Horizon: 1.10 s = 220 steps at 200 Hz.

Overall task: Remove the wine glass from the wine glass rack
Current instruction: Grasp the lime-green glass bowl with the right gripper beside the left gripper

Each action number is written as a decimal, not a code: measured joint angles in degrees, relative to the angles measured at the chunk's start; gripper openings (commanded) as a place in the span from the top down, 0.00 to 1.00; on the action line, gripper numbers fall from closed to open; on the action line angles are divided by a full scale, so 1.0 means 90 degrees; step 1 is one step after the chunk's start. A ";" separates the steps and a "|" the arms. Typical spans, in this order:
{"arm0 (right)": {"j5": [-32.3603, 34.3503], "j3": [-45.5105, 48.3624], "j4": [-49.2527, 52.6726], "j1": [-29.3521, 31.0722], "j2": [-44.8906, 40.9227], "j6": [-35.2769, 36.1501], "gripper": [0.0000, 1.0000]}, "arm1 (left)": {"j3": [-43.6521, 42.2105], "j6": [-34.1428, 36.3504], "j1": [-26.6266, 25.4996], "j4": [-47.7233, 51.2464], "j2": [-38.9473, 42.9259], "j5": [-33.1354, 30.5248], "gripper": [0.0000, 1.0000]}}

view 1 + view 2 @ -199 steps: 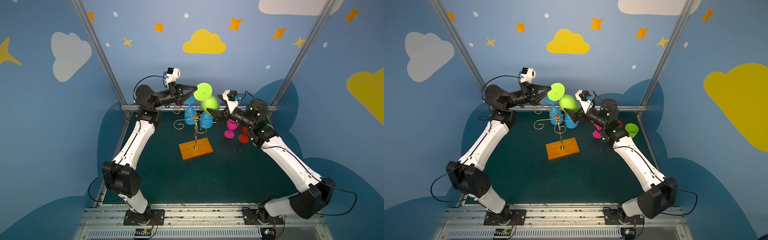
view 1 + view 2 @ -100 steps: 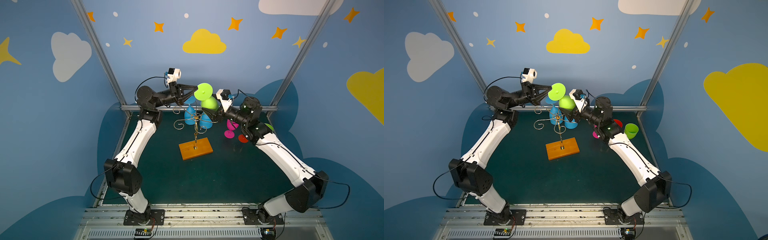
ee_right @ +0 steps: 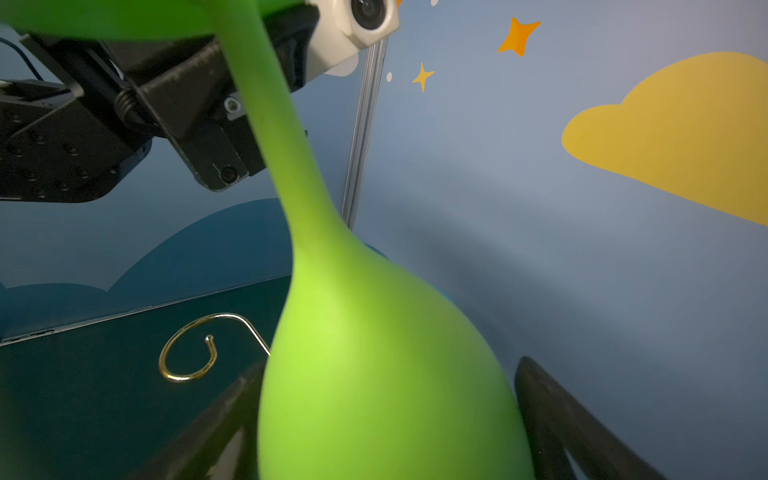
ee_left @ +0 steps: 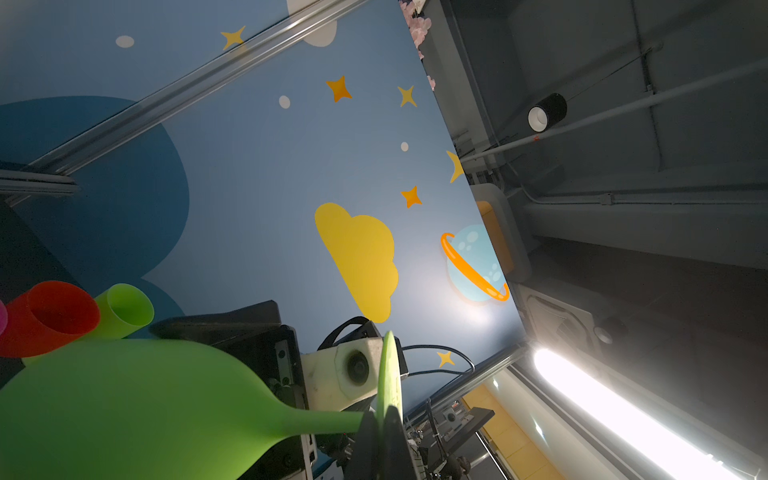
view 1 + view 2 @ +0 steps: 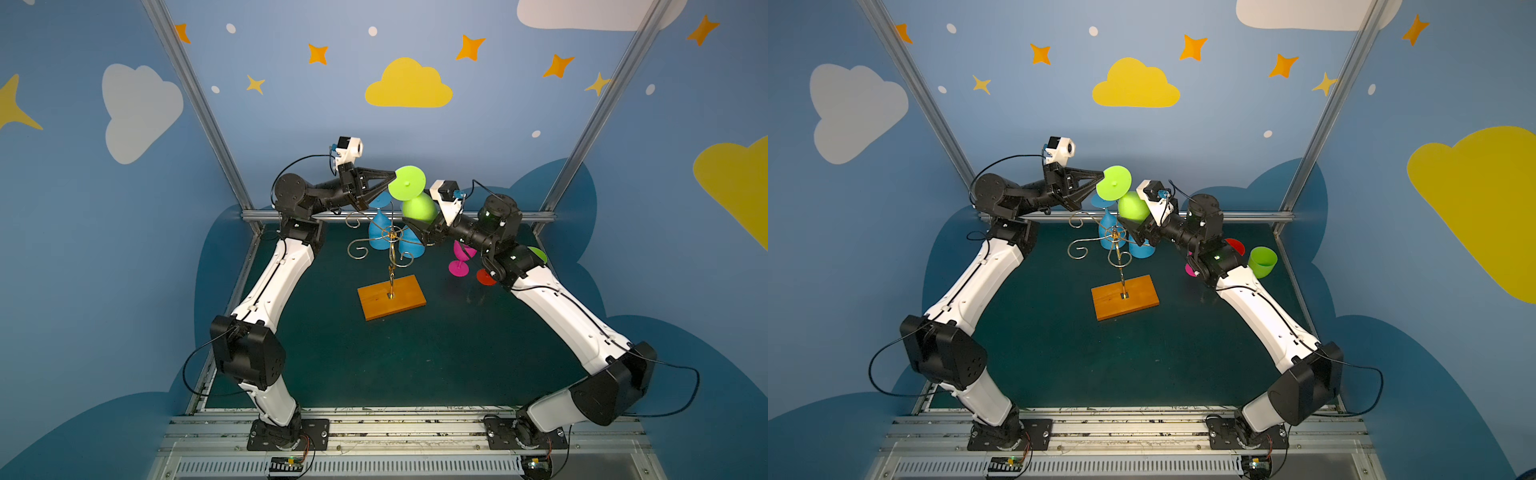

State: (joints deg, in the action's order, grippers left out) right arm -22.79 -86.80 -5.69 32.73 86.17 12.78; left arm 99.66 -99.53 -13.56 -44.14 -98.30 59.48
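Dark green tabletop [image 5: 374, 365] is carrying the wine glass rack [image 5: 391, 270]. Just above the rack's far spiral arms, the green wine glass [image 5: 417, 205] is hanging foot-up. The left gripper [image 5: 392, 176] is pinching its foot disc, and the right gripper [image 3: 390, 365] is straddling its bowl, jaws spread wide.

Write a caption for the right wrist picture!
Upside-down green wine glass between the right gripper's fingers, a gold rack curl beside it.

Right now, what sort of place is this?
Likely a robot test booth with nursery decor: two robot arms bolted to a metal rail, a yellow cloud and stars painted on the walls, and a wine glass rack.
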 measured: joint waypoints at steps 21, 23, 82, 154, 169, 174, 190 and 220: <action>0.0068 -0.0005 0.0005 0.0007 0.0012 0.0012 0.10 | 0.0000 -0.0027 0.0000 -0.0015 0.0000 -0.0005 0.97; 0.0078 -0.0007 0.0010 0.0010 0.0012 0.0012 0.11 | 0.0000 -0.0032 0.0000 -0.0015 -0.0002 -0.0005 0.97; 0.0168 -0.0027 0.0073 0.0085 0.0019 0.0087 0.42 | 0.0000 -0.0129 -0.0010 -0.0100 0.0000 -0.0078 0.97; 0.0578 0.0022 0.0957 0.0146 -0.0483 -0.0243 0.63 | 0.0075 -0.0117 -0.0066 -0.0153 -0.0141 -0.0131 0.82; 0.0692 0.0124 0.1192 0.0143 -0.0792 -0.0350 0.66 | 0.0083 -0.0032 -0.0058 -0.0153 -0.0163 -0.0148 0.64; 0.0726 0.0148 0.1251 0.0143 -0.0896 -0.0384 0.67 | 0.0083 -0.0010 -0.0056 -0.0138 -0.0165 -0.0168 0.60; 0.0855 0.0160 0.1503 0.0146 -0.1263 -0.0447 0.70 | 0.0083 0.0146 -0.0046 -0.0078 -0.0168 -0.0185 0.54; 0.1134 0.0160 0.1994 0.0146 -0.1787 -0.0556 0.72 | 0.0085 0.0950 -0.0039 0.0362 -0.0163 -0.0228 0.49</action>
State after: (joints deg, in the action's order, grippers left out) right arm -12.58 -85.36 12.25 34.04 70.08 7.77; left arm 100.42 -90.98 -13.91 -40.88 -99.77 57.43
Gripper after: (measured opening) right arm 0.683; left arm 0.493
